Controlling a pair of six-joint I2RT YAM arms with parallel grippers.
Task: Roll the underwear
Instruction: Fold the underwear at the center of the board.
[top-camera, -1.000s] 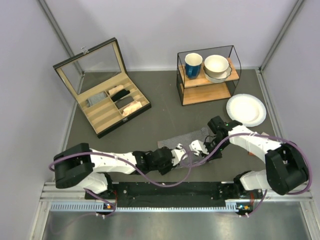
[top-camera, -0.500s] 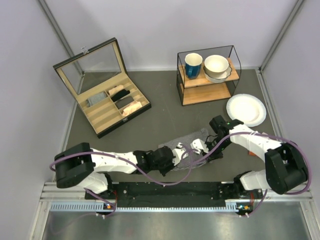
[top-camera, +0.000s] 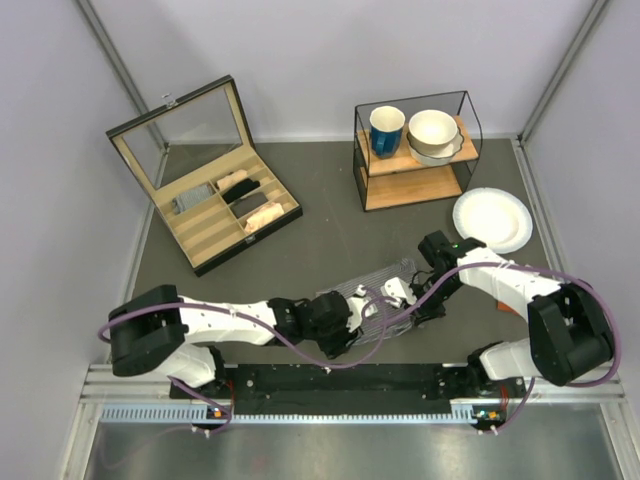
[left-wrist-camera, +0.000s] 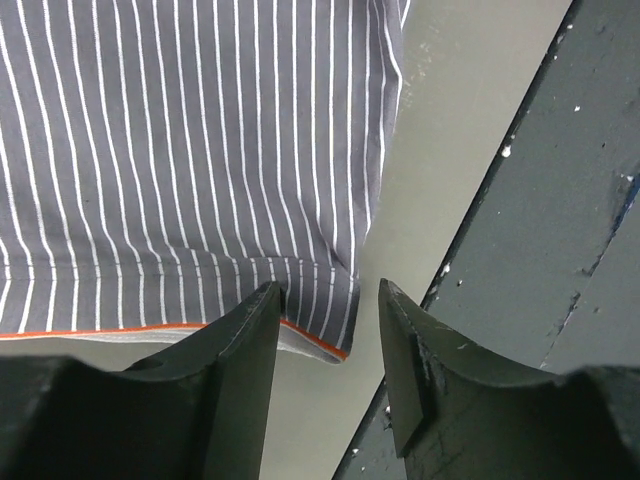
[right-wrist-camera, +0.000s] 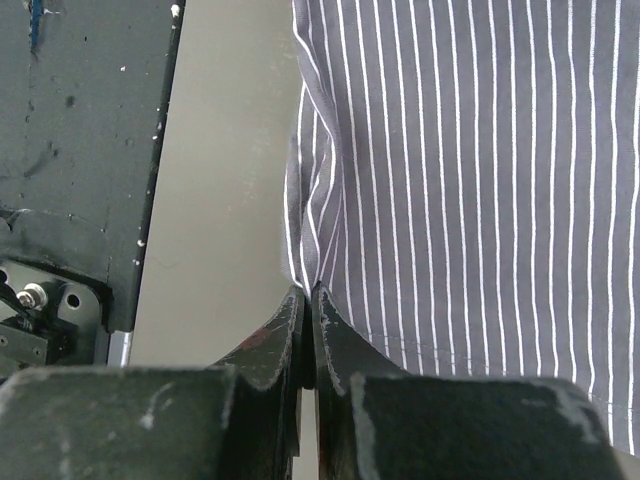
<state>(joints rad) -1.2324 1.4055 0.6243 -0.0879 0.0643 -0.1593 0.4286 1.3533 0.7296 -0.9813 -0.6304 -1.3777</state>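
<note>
Right gripper (right-wrist-camera: 307, 294): fingers pressed together on a puckered fold at the side edge of the underwear (right-wrist-camera: 470, 180) — I read that as a pinch to anchor that side. Left gripper (left-wrist-camera: 328, 300): fingers apart with the orange-trimmed hem corner in the gap, nothing clamped — poised, I judge, for a matching hold. The garment lies spread on the table (top-camera: 300, 250) near its front edge, between both arms, not yet rolled.
</note>
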